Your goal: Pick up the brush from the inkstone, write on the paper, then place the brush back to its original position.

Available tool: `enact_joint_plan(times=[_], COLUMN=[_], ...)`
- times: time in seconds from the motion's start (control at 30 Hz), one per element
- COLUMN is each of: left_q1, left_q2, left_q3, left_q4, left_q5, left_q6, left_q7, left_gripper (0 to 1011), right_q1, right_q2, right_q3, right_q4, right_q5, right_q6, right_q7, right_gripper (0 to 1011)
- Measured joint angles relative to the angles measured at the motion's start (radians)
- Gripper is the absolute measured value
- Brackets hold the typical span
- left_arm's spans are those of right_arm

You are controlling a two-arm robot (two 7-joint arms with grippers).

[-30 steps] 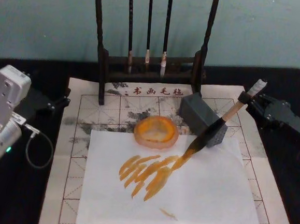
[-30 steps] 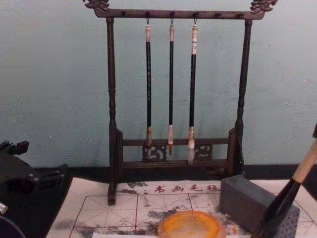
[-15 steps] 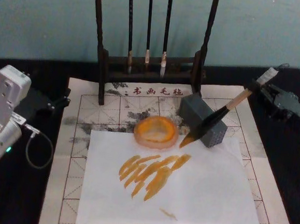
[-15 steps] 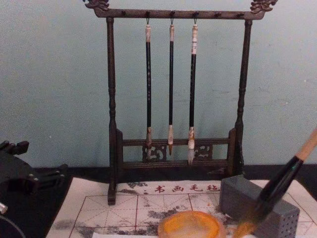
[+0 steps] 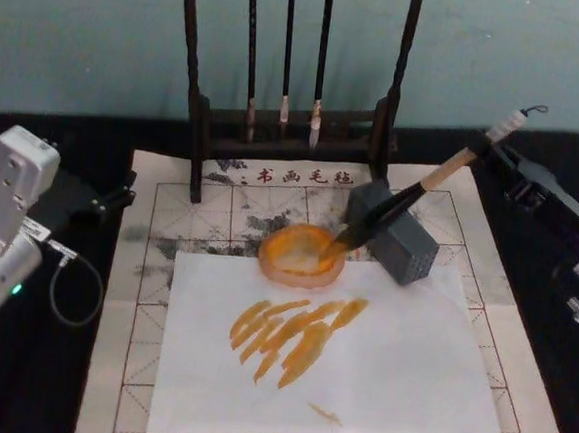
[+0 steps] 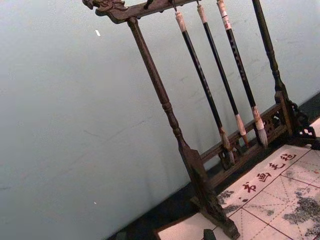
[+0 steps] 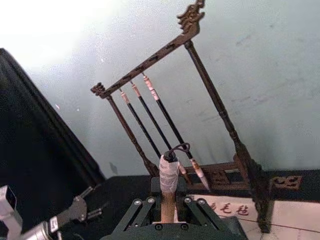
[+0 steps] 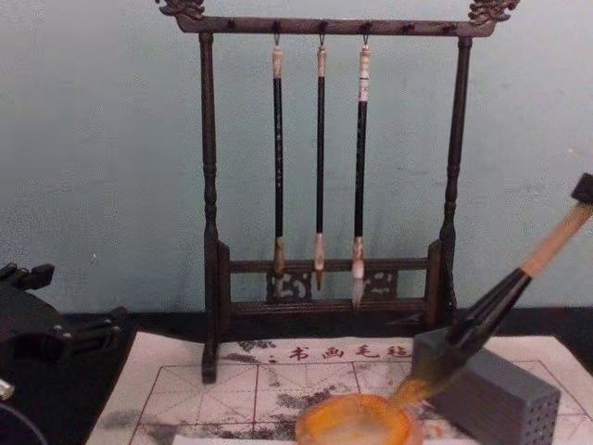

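The brush [image 5: 427,185], with a pale wooden handle and a dark tuft stained orange, slants down and to the left from my right gripper [image 5: 488,144], which is shut on its upper handle. Its tip hangs over the right rim of the inkstone [image 5: 296,257], a round orange dish. In the chest view the brush [image 8: 508,295] comes in from the right above the inkstone [image 8: 357,419]. The right wrist view shows my right gripper [image 7: 168,206] clamped around the brush [image 7: 169,172]. The paper [image 5: 169,217] has red grid lines and grey smudges; a white sheet [image 5: 398,366] on it bears orange strokes. My left gripper [image 5: 110,197] is parked at the left.
A grey perforated block [image 5: 400,240] stands just right of the inkstone, under the brush handle. Behind it, a dark wooden rack [image 5: 194,89] holds three thin black brushes [image 5: 288,46]. Black cloth covers the table on both sides of the paper.
The right gripper has lifted the brush off the white sheet and carried it back and left. The tip went from the orange strokes to above the inkstone. The left arm has not moved.
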Motion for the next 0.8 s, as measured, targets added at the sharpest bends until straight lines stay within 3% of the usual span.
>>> enact_joint_plan(times=[0.5,0.8], left_q1=[0.0,0.0], left_q2=[0.0,0.0], left_q3=[0.0,0.0], left_q4=[0.0,0.0], left_q5=[0.0,0.0], left_q6=[0.0,0.0], left_q7=[0.0,0.0], left_gripper=[1001,1001], right_q1=[0.072,0.106], right_q2=[-0.051,-0.074], right_q3=[-0.052,-0.094], right_q4=[0.072,0.122], right_q5=[0.106,0.11], right_q6=[0.08,0.074], right_q7=[-0.062,-0.092], right_gripper=[181,181])
